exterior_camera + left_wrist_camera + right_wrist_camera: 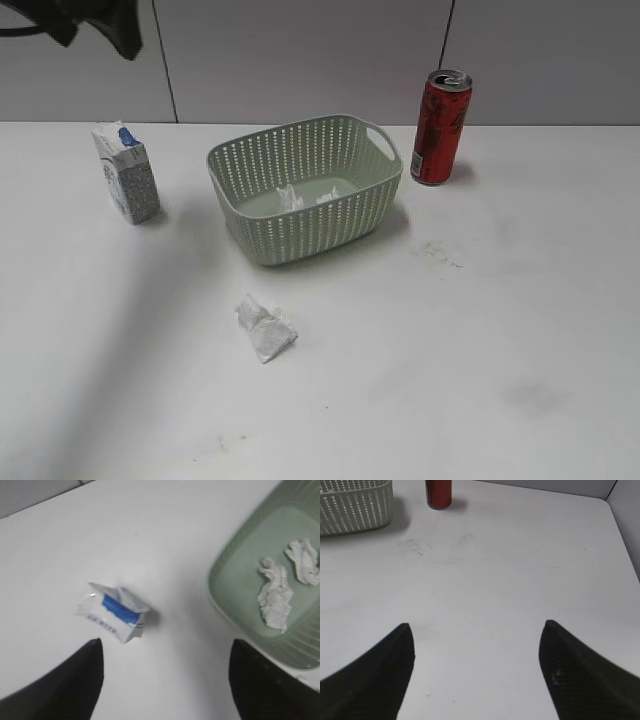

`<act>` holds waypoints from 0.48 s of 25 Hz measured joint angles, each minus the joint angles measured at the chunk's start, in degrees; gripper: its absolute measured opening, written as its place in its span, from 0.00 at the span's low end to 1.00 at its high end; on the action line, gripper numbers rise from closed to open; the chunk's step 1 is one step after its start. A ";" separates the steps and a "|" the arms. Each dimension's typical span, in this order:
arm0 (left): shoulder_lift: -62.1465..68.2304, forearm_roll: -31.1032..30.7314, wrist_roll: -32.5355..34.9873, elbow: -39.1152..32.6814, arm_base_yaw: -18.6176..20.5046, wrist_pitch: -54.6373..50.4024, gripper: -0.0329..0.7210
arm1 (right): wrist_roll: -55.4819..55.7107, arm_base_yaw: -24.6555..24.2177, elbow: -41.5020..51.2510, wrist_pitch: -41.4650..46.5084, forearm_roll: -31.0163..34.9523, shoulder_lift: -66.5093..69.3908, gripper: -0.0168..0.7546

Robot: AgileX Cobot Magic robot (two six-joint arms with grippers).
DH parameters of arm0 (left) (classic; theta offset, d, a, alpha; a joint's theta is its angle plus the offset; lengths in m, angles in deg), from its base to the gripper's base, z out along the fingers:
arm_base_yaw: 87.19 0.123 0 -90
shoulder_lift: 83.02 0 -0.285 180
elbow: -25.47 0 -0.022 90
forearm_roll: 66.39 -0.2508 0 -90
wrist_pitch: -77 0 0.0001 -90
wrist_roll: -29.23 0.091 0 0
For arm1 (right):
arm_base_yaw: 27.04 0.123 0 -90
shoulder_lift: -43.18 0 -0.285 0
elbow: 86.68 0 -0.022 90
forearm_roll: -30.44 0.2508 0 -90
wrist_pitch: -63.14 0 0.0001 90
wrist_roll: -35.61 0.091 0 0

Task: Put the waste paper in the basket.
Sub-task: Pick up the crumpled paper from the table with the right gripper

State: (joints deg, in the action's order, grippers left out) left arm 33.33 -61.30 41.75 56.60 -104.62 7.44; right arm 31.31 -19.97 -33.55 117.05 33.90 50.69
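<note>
The pale green basket (255,232) stands at the middle back of the white table. Two crumpled white wads lie inside it, one (289,197) beside the other (327,195); the left wrist view shows them too, one (275,599) and the other (303,561), inside the basket (227,570). A third wad (264,328) lies on the table in front of the basket. My left gripper (165,652) is open and empty, high above the table between the carton and the basket; the exterior view shows only part of that arm at the top left. My right gripper (476,630) is open and empty over bare table.
A grey-white carton with a blue top (127,172) stands left of the basket, seen from above in the left wrist view (114,611). A red can (441,126) stands right of the basket, also in the right wrist view (438,493) beside the basket's wall (355,507).
</note>
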 joint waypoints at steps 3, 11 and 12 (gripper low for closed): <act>-3.99 -0.06 -0.12 -3.53 4.05 0.00 0.83 | 0.00 0.00 0.00 0.00 0.00 0.00 0.78; -20.34 0.57 -0.24 -21.96 11.30 -0.21 0.83 | 0.00 0.00 0.00 0.00 0.00 0.00 0.78; -22.78 0.73 -0.24 -24.57 11.37 -0.22 0.83 | 0.00 0.00 0.00 0.00 0.00 0.00 0.78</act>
State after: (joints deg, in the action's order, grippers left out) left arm 10.55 -60.57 41.52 32.04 -93.26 7.22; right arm 31.31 -19.97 -33.55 117.05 33.90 50.69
